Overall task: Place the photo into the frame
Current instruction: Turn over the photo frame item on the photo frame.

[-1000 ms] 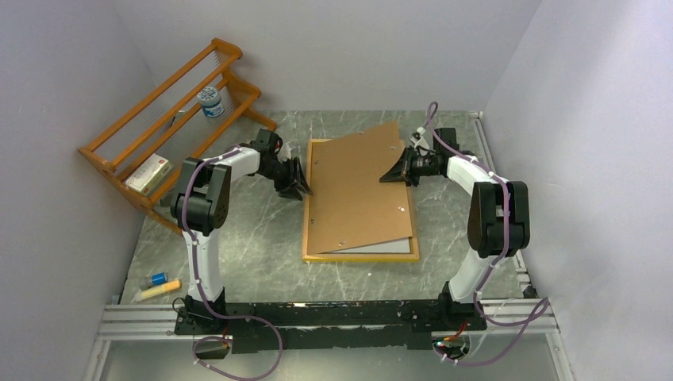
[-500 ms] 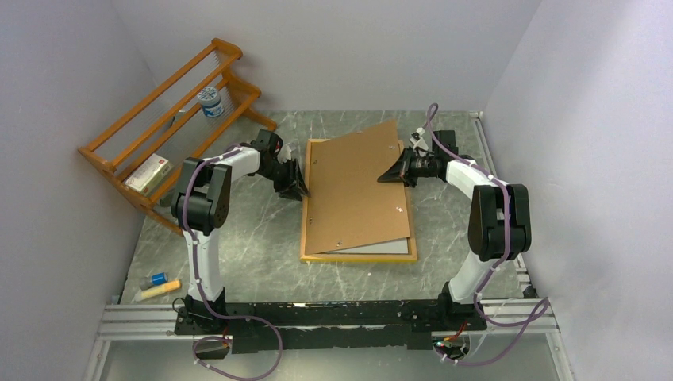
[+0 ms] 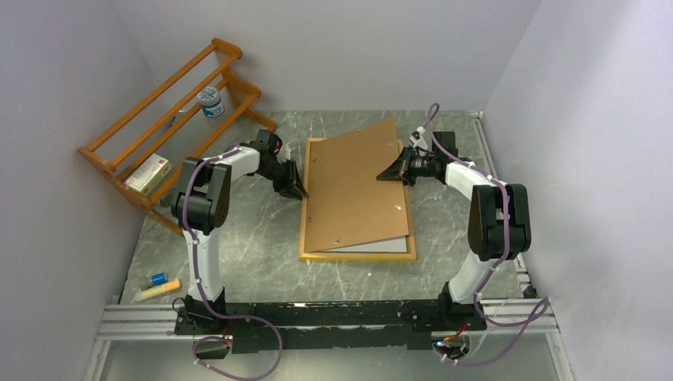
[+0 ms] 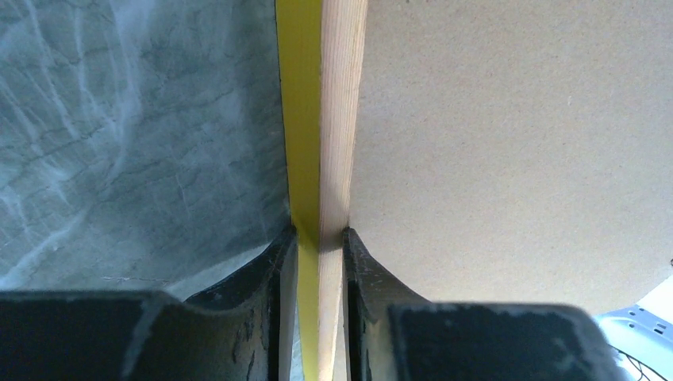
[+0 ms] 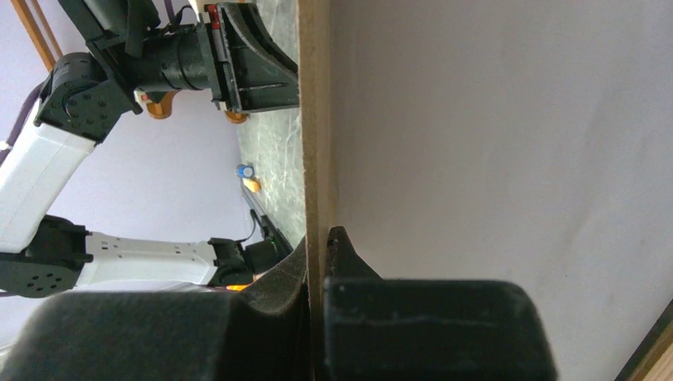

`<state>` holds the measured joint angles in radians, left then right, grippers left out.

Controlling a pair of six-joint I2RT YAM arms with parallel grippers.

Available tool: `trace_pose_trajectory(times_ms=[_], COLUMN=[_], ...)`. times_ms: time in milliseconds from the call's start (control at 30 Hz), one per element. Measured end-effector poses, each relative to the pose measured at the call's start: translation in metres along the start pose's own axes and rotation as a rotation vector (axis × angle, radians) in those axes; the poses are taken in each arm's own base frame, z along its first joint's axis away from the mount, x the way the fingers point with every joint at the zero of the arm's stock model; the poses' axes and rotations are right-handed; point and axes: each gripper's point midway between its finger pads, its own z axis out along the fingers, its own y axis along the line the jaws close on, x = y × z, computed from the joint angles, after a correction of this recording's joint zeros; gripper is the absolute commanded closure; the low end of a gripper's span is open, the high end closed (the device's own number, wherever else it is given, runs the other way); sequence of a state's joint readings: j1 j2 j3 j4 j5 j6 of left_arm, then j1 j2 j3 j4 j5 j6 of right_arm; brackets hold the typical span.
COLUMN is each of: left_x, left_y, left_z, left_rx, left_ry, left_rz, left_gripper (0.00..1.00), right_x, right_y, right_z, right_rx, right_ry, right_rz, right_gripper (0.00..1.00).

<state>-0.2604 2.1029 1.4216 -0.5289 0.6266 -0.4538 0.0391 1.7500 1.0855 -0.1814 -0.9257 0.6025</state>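
Stood enclosed by plain pale lilac walls [image 3: 357,55] across top, left and right. Showed a grey-green marbled tabletop [image 3: 254,258] at centre, an orange-brown slatted wooden rack [image 3: 159,98] at upper left. Lay evenly lit.

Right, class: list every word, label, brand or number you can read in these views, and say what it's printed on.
None can be read.
Blue-and-white can in the wooden rack: label too small.
Flat box on the rack's lower shelf: print blurred.
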Motion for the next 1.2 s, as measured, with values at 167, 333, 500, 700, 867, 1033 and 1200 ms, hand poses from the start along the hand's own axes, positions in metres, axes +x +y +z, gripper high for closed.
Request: trace_pose_trajectory(times_ms=[167,333,500,700,867,1033,1200], left_x=[0.000,-0.001,-0.003,-0.003,-0.003,-0.003,-0.002], left_y=[0.000,0.000,0.002,0.002,0.002,0.003,0.000], left_z=[0.000,-0.001,-0.002,-0.002,-0.002,-0.002,-0.002], left_rx=[0.002,0.004,0.005,0.005,0.003,-0.001,0.008], left_ry=[0.000,-0.002,-0.008,-0.009,-0.009,-0.007,-0.003], left_rz=[0.003,0.005,0.001,-0.001,-0.001,-0.002,-0.007], left_gripper=[0.80,0.81,0.80,0.74,0.67,0.58,0.50], right_x=[-0.002,-0.005,-0.005,-0.010,-0.013,-0.026,-0.032], right_y=[0.001,0.001,-0.011,-0.025,-0.042,-0.047,-0.059], right_z=[0.000,0.004,0.010,0.013,0.011,0.002,-0.008], right_rx=[-0.006,-0.020,-0.031,0.037,0.157,0.269,0.393], right_ry=[-0.007,-0.010,0.007,-0.026,-0.043,-0.065,-0.070], right_rz=[-0.005,-0.024,-0.001,-0.009,-0.005,-0.023,-0.023], right_gripper=[1.00,1.00,0.84,0.33,0.14,0.09,0.08])
